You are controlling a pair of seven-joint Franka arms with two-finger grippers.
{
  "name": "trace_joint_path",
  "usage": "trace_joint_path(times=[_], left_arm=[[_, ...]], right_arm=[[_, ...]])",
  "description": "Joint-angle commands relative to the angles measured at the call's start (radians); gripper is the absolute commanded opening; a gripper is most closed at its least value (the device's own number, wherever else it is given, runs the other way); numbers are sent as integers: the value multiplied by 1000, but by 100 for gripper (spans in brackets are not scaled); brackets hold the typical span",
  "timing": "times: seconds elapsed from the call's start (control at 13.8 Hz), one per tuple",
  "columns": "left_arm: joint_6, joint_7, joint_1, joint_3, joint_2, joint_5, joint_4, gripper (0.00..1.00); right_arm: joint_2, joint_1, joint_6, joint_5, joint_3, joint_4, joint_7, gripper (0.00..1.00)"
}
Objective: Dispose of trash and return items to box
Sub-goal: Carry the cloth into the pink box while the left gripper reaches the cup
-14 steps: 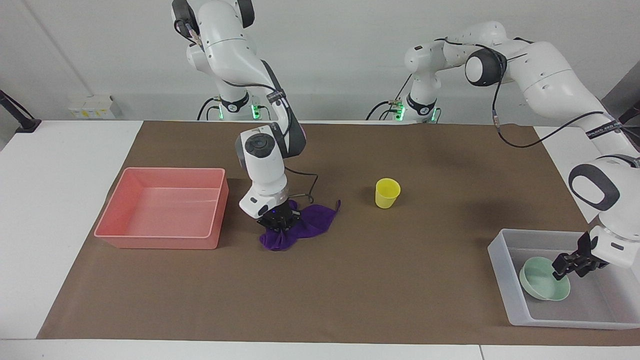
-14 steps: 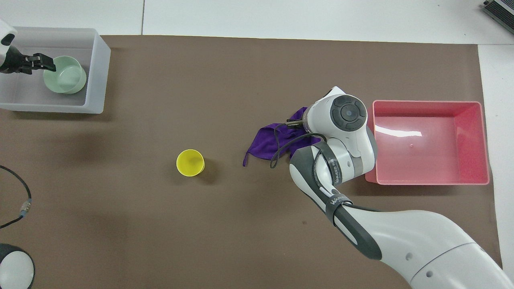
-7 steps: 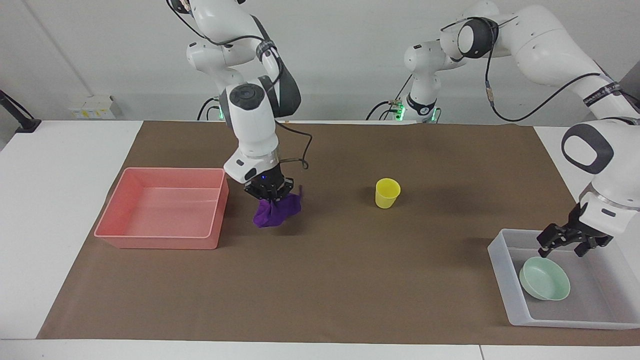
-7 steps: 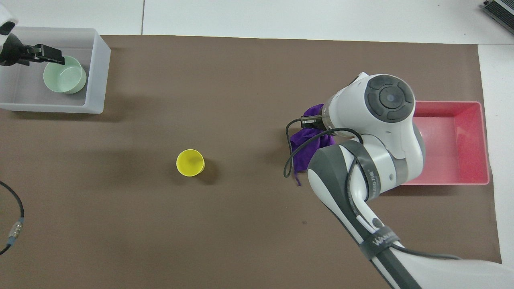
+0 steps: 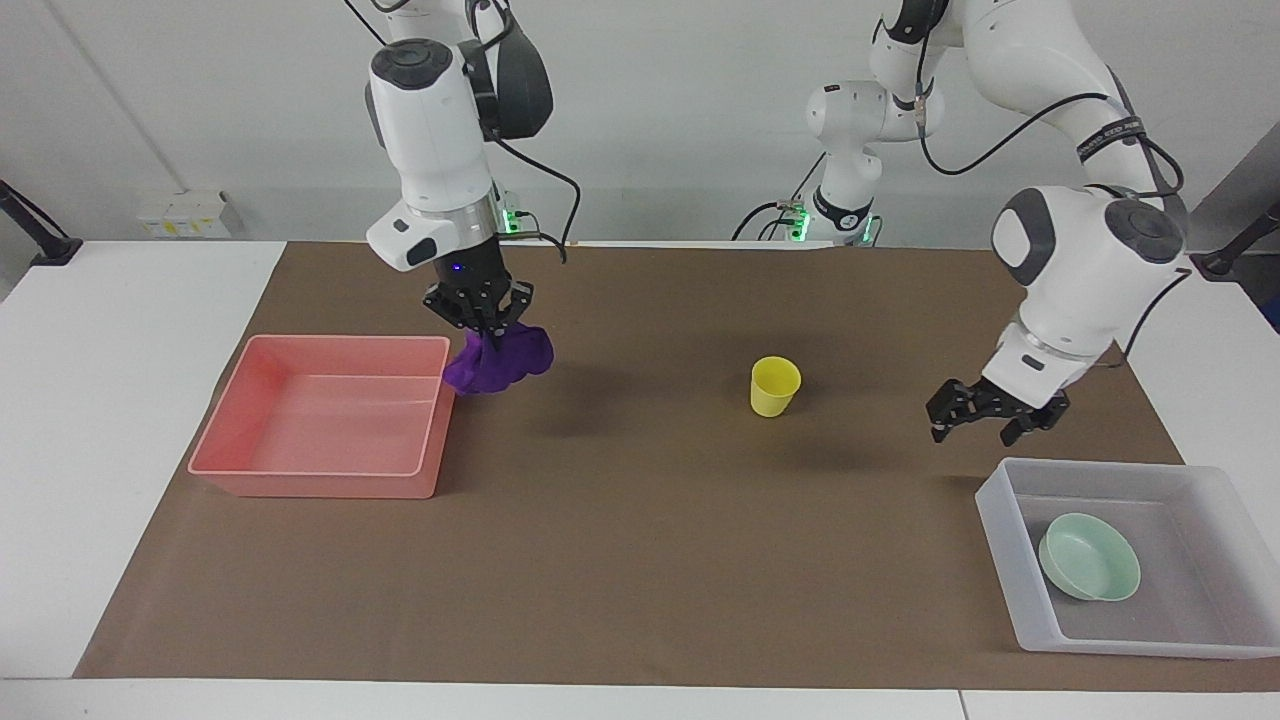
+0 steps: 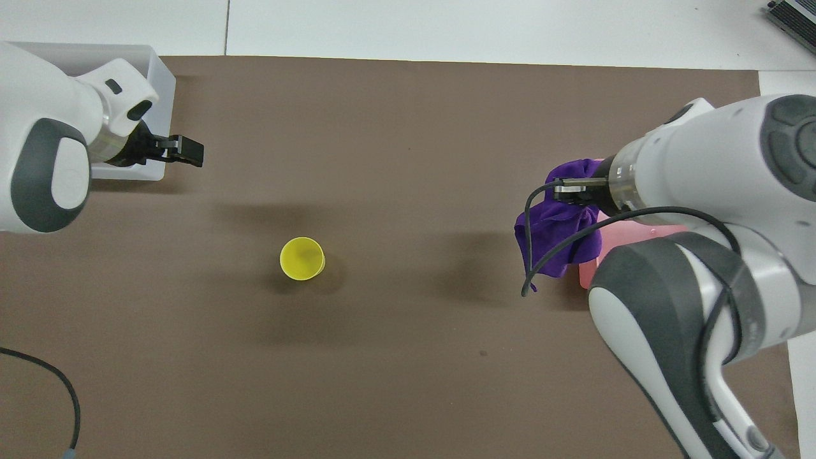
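Observation:
My right gripper (image 5: 487,328) is shut on the purple cloth (image 5: 497,362) and holds it bunched up in the air, over the edge of the pink tray (image 5: 300,472). In the overhead view the cloth (image 6: 556,233) hangs below the right gripper (image 6: 574,194). The yellow cup (image 5: 775,386) stands upright on the mat mid-table; it also shows in the overhead view (image 6: 302,258). The mint-green bowl (image 5: 1090,556) lies in the translucent box (image 5: 1003,560). My left gripper (image 5: 990,415) is open and empty, raised over the mat between cup and box.
A brown mat (image 5: 640,560) covers the table. In the overhead view my left arm hides most of the box (image 6: 164,76) and the bowl, and my right arm hides most of the pink tray (image 6: 585,275).
My right gripper has lifted the cloth off the mat and carried it up toward the pink tray. My left gripper has let go of the bowl, risen out of the box and moved toward the cup.

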Motion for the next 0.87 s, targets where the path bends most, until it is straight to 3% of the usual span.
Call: trace_joint_path(times=[0.0, 0.29, 0.51, 0.8], left_arm=[[78, -64, -82, 19, -79, -2, -158, 100], [241, -141, -161, 17, -145, -2, -349, 100], [328, -193, -220, 17, -185, -2, -463, 100], [341, -200, -257, 14, -214, -3, -532, 100]], right_arm=[[-17, -77, -58, -4, 0, 44, -86, 0], [-36, -237, -37, -16, 5, 24, -284, 0], [-62, -332, 73, -16, 5, -80, -379, 0], [-28, -370, 181, -16, 4, -120, -422, 0]])
